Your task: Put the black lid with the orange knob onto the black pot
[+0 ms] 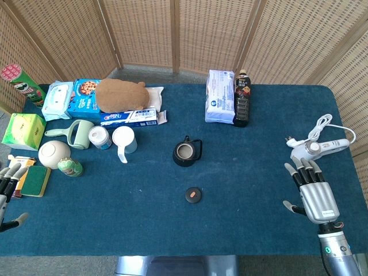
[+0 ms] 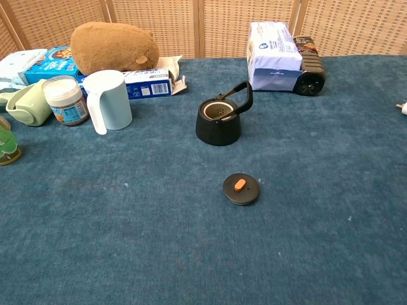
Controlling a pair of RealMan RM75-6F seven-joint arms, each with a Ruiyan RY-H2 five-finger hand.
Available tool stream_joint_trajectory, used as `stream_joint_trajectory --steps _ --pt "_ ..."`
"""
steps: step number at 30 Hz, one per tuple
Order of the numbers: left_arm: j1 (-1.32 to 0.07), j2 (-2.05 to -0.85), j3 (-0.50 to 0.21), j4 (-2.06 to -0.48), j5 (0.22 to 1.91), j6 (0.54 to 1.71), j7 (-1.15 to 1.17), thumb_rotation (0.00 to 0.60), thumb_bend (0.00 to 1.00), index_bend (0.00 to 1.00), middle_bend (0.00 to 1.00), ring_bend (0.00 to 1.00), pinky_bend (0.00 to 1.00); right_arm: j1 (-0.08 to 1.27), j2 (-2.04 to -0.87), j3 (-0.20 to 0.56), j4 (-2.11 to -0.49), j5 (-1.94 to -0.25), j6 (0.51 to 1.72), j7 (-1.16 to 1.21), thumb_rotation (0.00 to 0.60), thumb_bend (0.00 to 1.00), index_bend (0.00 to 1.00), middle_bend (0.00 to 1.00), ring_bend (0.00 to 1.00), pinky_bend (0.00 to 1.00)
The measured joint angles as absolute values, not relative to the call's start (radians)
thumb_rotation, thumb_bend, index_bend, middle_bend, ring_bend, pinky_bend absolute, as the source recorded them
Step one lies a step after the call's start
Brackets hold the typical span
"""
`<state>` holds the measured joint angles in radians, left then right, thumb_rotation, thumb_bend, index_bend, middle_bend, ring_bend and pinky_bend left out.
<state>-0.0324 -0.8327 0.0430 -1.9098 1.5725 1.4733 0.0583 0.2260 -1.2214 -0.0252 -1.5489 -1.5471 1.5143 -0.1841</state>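
Waiting apart: round black lid with the orange knob lies knob-up on the blue desk, just in front of the open black pot.
Knob-up suits a pinch from above, I judge. Right hand, fingers spread and holding nothing, rests well to the lid's right; left hand sits empty at the left edge, fingers loosely apart.
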Motion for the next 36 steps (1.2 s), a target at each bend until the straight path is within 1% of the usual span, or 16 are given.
stream_joint_trajectory --steps 8,11,14,17,18,27,36 --pt "-0.032 -0.835 0.041 -1.914 1.564 1.472 0.067 0.6 0.17 0.0 0.0 0.0 0.11 0.278 -1.217 0.0 -1.555 -1.621 1.478 -0.158 0.52 0.03 0.13 0.08 0.08 0.01" --pt "-0.032 -0.837 0.04 -1.916 1.563 1.472 0.071 0.6 0.17 0.0 0.0 0.0 0.11 0.338 -1.214 0.013 -1.578 -1.656 1.425 -0.145 0.522 0.04 0.13 0.08 0.08 0.01" --pt "-0.035 -0.838 0.039 -1.915 1.555 1.463 0.074 0.6 0.17 0.0 0.0 0.0 0.11 0.41 -1.217 0.031 -1.599 -1.676 1.341 -0.123 0.521 0.06 0.15 0.08 0.08 0.02" --pt "-0.04 -0.838 0.036 -1.915 1.542 1.453 0.075 0.6 0.17 0.0 0.0 0.0 0.11 0.481 -1.235 0.052 -1.61 -1.689 1.254 -0.107 0.521 0.08 0.21 0.08 0.08 0.02" --pt "-0.041 -0.837 0.035 -1.915 1.539 1.452 0.075 0.6 0.17 0.0 0.0 0.0 0.11 0.506 -1.248 0.058 -1.612 -1.693 1.223 -0.102 0.522 0.09 0.22 0.07 0.08 0.02" --pt "-0.052 -0.831 0.025 -1.912 1.507 1.431 0.055 0.6 0.17 0.0 0.0 0.0 0.11 0.651 -1.398 0.088 -1.605 -1.688 1.037 -0.11 0.522 0.19 0.28 0.05 0.06 0.02" --pt "-0.055 -0.827 0.026 -1.91 1.507 1.423 0.043 0.6 0.17 0.0 0.0 0.0 0.11 0.744 -1.516 0.11 -1.526 -1.66 0.943 -0.161 0.522 0.24 0.3 0.05 0.06 0.04"
